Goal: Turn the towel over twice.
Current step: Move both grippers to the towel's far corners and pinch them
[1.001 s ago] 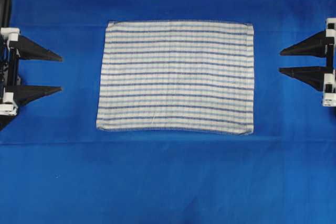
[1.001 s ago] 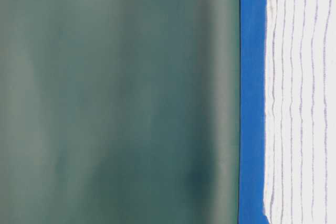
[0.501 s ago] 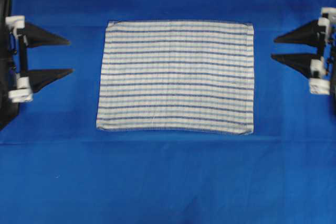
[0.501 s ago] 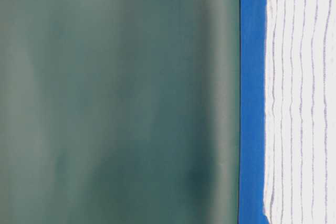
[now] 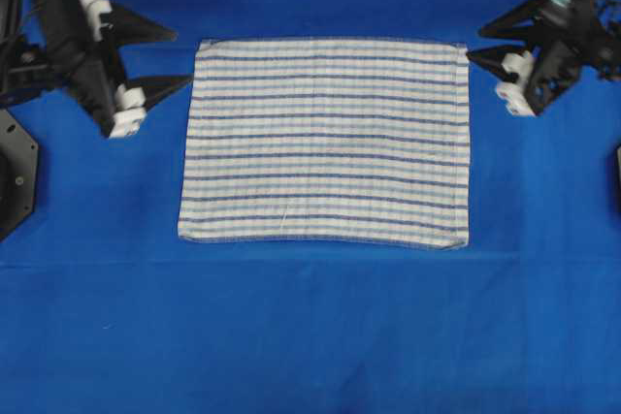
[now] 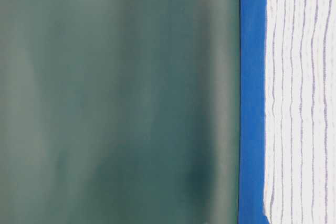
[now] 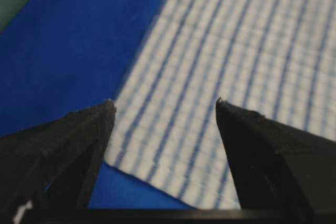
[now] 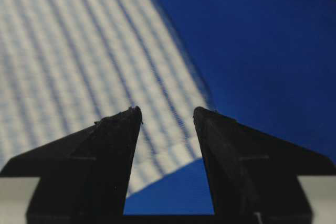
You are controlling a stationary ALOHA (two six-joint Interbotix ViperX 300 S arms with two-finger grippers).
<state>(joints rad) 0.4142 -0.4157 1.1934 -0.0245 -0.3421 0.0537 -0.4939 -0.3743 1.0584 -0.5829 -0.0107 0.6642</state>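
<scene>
The towel [image 5: 325, 141], white with thin blue stripes, lies flat and spread out in the middle of the blue sheet. My left gripper [image 5: 184, 57] is open just off the towel's far left corner, its tips pointing at that corner. In the left wrist view the towel [image 7: 220, 77] corner lies between and below the spread fingers [image 7: 68, 140], apart from them. My right gripper [image 5: 475, 44] is open at the far right corner, one tip reaching the hem. The right wrist view has the towel [image 8: 79, 51] corner under the gap of the right gripper [image 8: 167, 109]. Nothing is held.
A plain blue sheet [image 5: 310, 336] covers the table on all sides of the towel. A black arm base [image 5: 15, 172] stands at the left edge. At table level the towel [image 6: 299, 103] lies flat before a green backdrop [image 6: 105, 103].
Both grippers have swung in from the sides toward the towel's far corners and turned diagonally. They stayed open. The towel has not moved.
</scene>
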